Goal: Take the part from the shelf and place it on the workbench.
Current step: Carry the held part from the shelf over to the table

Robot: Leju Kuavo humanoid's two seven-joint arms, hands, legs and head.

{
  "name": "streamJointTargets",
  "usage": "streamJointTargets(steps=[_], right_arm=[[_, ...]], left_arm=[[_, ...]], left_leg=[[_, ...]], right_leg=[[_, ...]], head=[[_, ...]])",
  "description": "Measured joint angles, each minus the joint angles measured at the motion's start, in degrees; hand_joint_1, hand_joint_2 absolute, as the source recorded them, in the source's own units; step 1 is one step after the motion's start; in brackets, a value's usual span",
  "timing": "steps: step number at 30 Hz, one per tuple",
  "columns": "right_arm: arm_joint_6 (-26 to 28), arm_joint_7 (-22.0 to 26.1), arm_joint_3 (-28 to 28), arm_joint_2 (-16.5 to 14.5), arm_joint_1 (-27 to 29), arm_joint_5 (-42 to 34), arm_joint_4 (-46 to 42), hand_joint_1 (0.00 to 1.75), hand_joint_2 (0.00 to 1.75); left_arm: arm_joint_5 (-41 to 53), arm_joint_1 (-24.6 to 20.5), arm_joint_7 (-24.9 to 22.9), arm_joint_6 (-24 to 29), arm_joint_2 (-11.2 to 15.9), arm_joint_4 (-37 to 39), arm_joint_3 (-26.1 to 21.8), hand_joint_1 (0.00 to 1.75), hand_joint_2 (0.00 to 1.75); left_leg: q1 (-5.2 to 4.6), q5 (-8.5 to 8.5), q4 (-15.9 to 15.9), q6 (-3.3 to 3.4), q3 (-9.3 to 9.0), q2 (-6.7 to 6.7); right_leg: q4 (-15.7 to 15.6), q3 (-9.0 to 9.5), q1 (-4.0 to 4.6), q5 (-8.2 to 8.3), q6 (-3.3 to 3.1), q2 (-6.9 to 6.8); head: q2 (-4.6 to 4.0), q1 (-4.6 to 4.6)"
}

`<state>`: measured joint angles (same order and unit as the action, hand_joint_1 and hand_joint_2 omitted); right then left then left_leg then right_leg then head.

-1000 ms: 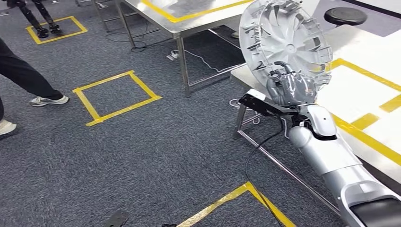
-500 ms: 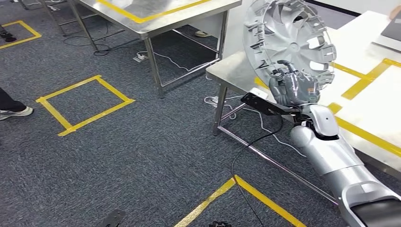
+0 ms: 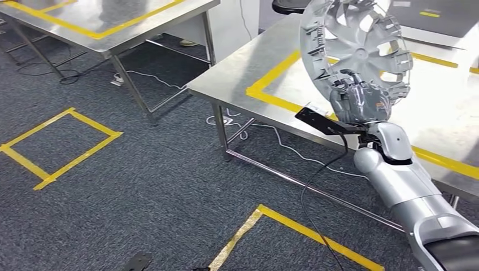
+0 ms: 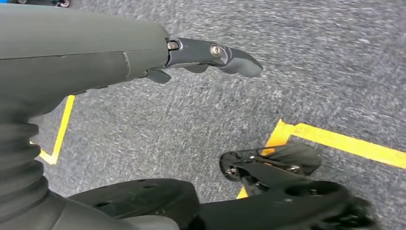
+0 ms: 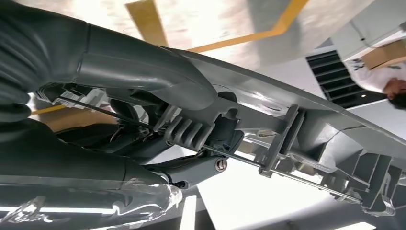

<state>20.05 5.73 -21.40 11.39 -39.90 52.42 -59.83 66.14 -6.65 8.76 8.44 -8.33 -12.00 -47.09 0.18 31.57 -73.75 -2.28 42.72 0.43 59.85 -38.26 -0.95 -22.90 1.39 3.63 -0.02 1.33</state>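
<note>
So the right hand (image 3: 361,103) is clamped on the lower rim of the part (image 3: 356,48), that big grey wheel-cover-looking disc, and holds it up on edge, tilted, over the near side of the workbench (image 3: 248,79). In the right wrist view you can see the fingers (image 5: 189,132) hooked round the rim and its wire ring, so the grip looks solid. The left hand (image 4: 210,55) hangs down by the carpet with fingers apart, holding nothing.

How I'd do this bit: the part is over the bench but not on it yet. I'd carry it a little farther in, past the near edge and inside the yellow tape (image 3: 271,76), then tip the disc toward flat as it comes down so it doesn't land on its edge and roll or flop. Only let go once the rim is resting on the steel. Those ribs and clips look like they could snag fingers, so open up slowly.

Versus the earlier frames: the whole view has swung, so that's the camera turning, not the tables moving. The bench now sits squarely under the part, and the grip looks the same.
</note>
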Motion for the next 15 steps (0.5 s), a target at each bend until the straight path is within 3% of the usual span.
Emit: streamJointTargets(steps=[1,3,5,7,8,10,12,14,15], right_arm=[[0.0,0.0,0.0,0.0,0.0,0.0,0.0,1.75,1.75],[0.0,0.0,0.0,0.0,-0.1,0.1,0.0,1.75,1.75],[0.0,0.0,0.0,0.0,-0.2,0.1,0.0,1.75,1.75],[0.1,0.0,0.1,0.2,0.0,0.2,0.0,1.75,1.75],[0.1,0.0,0.2,0.3,0.2,0.2,0.0,1.75,1.75],[0.1,0.0,0.3,0.5,0.4,0.1,0.0,1.75,1.75],[0.2,0.0,0.3,0.5,0.5,0.2,0.0,1.75,1.75],[0.2,0.0,0.3,0.5,0.7,0.2,0.0,1.75,1.75],[0.2,-0.1,0.3,0.5,0.8,0.2,0.0,1.75,1.75]], left_arm=[[0.0,0.0,0.0,0.0,0.0,0.0,-0.1,0.0,1.75],[0.0,-0.1,0.0,0.0,0.0,0.0,-0.3,0.0,1.75],[0.0,-0.1,0.0,0.0,0.0,0.0,-0.5,0.0,1.75],[0.0,-0.2,0.0,0.0,0.1,0.0,-0.5,0.0,1.75],[0.1,-0.3,0.0,0.1,0.1,0.0,-0.5,0.0,1.75],[0.1,-0.4,0.0,0.1,0.2,0.0,-0.6,0.0,1.75],[0.1,-0.3,0.0,0.1,0.2,0.0,-0.6,0.0,1.75],[0.1,-0.1,0.0,0.1,0.2,0.0,-0.6,0.0,1.75],[0.1,0.0,0.0,0.0,0.2,0.0,-0.6,0.0,1.75]], left_leg=[[0.08,-1.89,2.1,0.04,-0.68,-0.4],[0.46,-5.85,9.0,0.1,-3.75,-2.67],[0.72,-7.09,13.8,0.32,-5.98,-4.54],[0.6,-6.84,14.8,0.96,-6.45,-3.97],[0.55,-7.0,15.0,1.37,-6.53,-3.33],[0.46,-7.27,15.5,2.22,-6.69,-2.03],[0.24,-7.24,15.6,2.71,-6.76,-0.79],[0.15,-7.13,15.6,2.88,-6.81,0.56],[0.16,-7.06,15.5,2.87,-6.86,1.24]], right_leg=[[0.0,0.02,-0.08,0.02,0.07,0.79],[0.1,-0.12,-0.26,0.06,0.5,2.34],[0.2,-0.59,-0.43,0.23,1.24,3.78],[-0.2,-0.97,-0.71,0.64,2.08,5.07],[-0.3,-1.15,-0.77,0.66,2.36,4.69],[2.1,-2.44,-0.47,-0.93,2.57,1.38],[8.7,-5.35,-0.16,-4.42,2.6,-2.14],[14.4,-7.79,-0.16,-6.41,2.8,-2.84],[14.6,-7.72,-0.17,-5.99,2.89,-3.03]], head=[[0.0,-0.02],[0.0,-0.09],[0.01,-0.1],[0.01,-0.15],[0.0,-0.15],[0.0,0.18],[0.0,0.52],[0.0,0.54],[0.0,0.56]])
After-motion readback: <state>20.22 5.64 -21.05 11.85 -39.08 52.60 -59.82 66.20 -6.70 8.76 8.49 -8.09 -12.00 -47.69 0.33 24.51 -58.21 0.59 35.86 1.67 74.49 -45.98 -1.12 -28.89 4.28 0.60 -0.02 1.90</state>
